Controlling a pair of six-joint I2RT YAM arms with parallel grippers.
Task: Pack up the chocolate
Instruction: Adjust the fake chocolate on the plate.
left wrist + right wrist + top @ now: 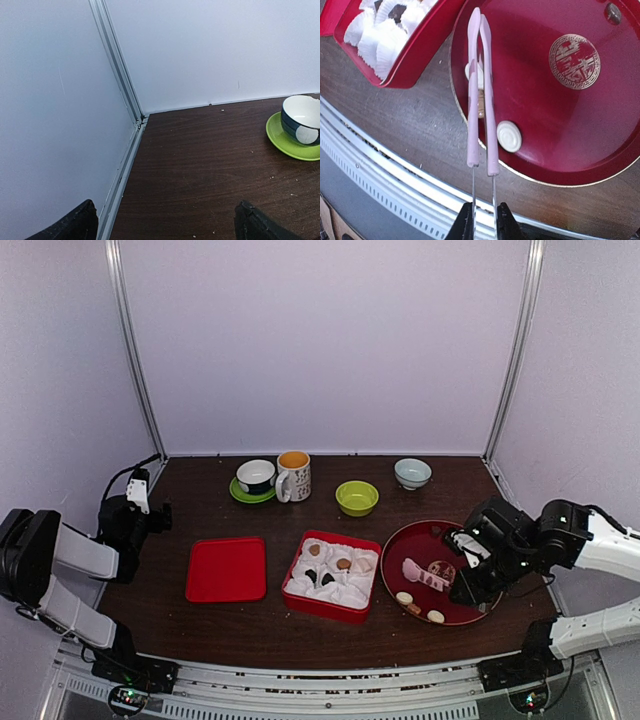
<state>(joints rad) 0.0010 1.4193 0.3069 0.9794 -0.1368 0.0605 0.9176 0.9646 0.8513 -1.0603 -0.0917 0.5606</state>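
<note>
text: none legible | sign: gold round seal [574, 61] on glossy dark-red round tray [535, 115] | place: upper right, right wrist view | characters: too blurred to read

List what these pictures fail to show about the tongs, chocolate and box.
Right wrist: the tongs cover the chocolate beneath them; whether it is pinched is unclear.
Right wrist: the top edge crops the red box.
Top view: pieces in that box are too small to count.
Left wrist: the right edge crops the cup.
</note>
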